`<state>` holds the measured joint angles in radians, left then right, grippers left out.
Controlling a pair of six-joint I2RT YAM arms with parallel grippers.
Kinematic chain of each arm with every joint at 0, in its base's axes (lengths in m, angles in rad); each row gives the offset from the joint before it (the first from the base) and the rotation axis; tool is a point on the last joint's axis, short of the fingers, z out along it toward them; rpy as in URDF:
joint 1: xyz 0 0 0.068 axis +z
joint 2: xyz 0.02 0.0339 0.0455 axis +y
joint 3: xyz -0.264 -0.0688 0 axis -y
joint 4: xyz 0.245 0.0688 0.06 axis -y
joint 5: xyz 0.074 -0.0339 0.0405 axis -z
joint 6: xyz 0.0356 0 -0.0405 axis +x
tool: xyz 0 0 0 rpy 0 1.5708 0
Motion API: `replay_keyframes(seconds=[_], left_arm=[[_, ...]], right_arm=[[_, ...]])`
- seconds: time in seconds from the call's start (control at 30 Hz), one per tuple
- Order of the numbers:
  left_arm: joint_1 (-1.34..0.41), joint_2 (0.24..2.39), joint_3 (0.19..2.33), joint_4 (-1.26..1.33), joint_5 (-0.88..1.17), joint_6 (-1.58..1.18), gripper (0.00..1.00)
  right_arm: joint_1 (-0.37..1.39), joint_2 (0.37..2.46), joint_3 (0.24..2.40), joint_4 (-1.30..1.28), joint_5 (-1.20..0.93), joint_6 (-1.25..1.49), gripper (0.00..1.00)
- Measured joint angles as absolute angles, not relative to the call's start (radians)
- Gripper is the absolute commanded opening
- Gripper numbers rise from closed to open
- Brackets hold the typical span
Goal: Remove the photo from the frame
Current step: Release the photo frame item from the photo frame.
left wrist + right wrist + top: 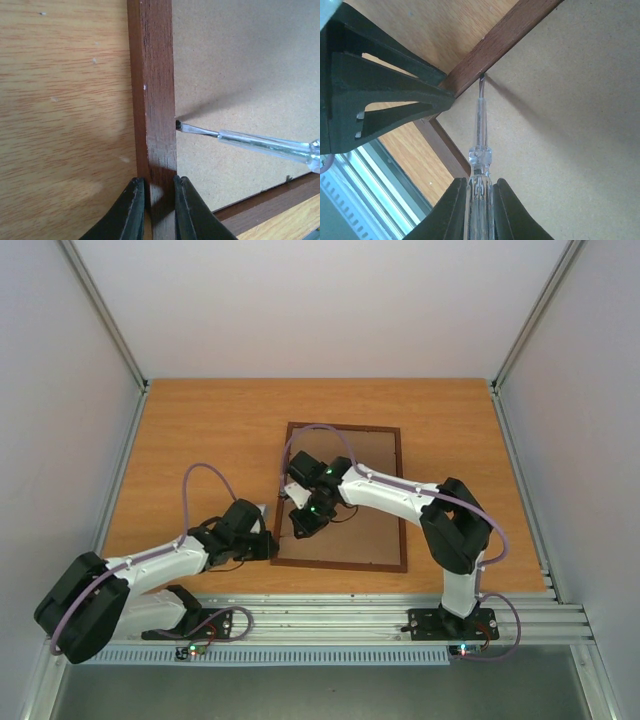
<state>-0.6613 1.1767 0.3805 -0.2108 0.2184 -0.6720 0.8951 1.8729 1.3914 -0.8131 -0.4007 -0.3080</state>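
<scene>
If the screwdriver (480, 130) tip skids off the spot where it meets the inner edge of the frame (401, 490)'s left rail, you risk gouging the brown back (372, 538). You may also mark the photo, which shows in no view and probably lies beneath that back. Too steep a lever could lift the frame, since only your left hand (159, 189) pins it, clamped across that rail close to the near-left corner. Your right hand (480, 189) is closed round the clear handle. It reaches in from the right over the face-down frame in the middle of the tabletop (200, 430), with the shaft low and pointing left. Your left arm stretches low from the near left.
</scene>
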Motion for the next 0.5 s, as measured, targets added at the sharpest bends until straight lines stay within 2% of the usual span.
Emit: replay_keyframes(seconds=[0.5], left_arm=[[-0.726,1.174,0.358,-0.137,0.181,-0.726,0.08]], right_arm=[[0.971,1.991,1.651,-1.084,-0.242,-0.300,0.01]])
